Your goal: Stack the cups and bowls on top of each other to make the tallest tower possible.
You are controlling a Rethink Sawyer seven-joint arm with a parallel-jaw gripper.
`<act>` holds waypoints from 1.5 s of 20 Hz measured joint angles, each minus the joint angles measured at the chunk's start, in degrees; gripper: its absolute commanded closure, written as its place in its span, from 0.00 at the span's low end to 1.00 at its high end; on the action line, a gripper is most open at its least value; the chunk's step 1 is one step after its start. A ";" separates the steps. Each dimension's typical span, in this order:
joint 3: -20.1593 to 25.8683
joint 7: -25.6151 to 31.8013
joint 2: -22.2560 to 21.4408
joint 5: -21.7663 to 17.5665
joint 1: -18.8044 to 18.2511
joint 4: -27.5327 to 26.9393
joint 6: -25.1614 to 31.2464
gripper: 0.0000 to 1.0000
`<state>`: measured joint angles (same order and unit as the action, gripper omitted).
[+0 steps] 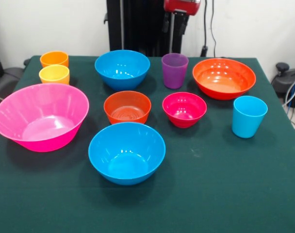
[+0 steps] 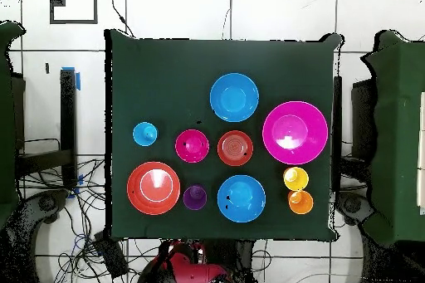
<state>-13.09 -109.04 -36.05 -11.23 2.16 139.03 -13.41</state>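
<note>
Nearest you in the front view sits one medium blue bowl (image 1: 126,152) (image 2: 234,97), upright and alone toward the table's near edge, away from the robot.

By size, you have the large pink bowl (image 1: 40,116) (image 2: 295,133) first, upright, close to the table edge on the front view's left. Next comes the wide orange-red bowl (image 1: 224,78) (image 2: 153,187), upright near the far corner on the front view's right. The second medium blue bowl (image 1: 122,68) (image 2: 241,197) stands by the far edge, in front of the robot's pedestal. The small orange bowl (image 1: 127,107) (image 2: 235,148) and the small magenta-red bowl (image 1: 184,109) (image 2: 192,145) sit side by side at the table's middle, apart from each other.

Among the cups, the light blue cup (image 1: 248,116) (image 2: 145,134) stands near the edge on the front view's right, the purple cup (image 1: 174,71) (image 2: 195,197) between the far blue bowl and the orange-red bowl. The yellow cup (image 1: 54,74) (image 2: 295,178) and orange cup (image 1: 54,58) (image 2: 300,202) stand just beside each other at the far corner on the front view's left, orange nearer the robot.

Nothing is stacked; every piece rests directly on the green table (image 1: 225,194) (image 2: 166,72).

You see the red arm (image 1: 182,6) (image 2: 189,267) drawn back beyond the far edge. Its fingers are open.
</note>
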 measured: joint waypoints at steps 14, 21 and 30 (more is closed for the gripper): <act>-0.07 -1.89 6.22 2.61 2.79 -0.26 -3.73 0.00; -0.44 -4.12 12.43 4.71 3.20 -1.11 -10.24 0.00; -1.26 -4.94 15.06 5.94 3.91 -2.17 -11.46 0.00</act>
<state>-14.35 -113.98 -20.99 -5.29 6.06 136.85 -24.86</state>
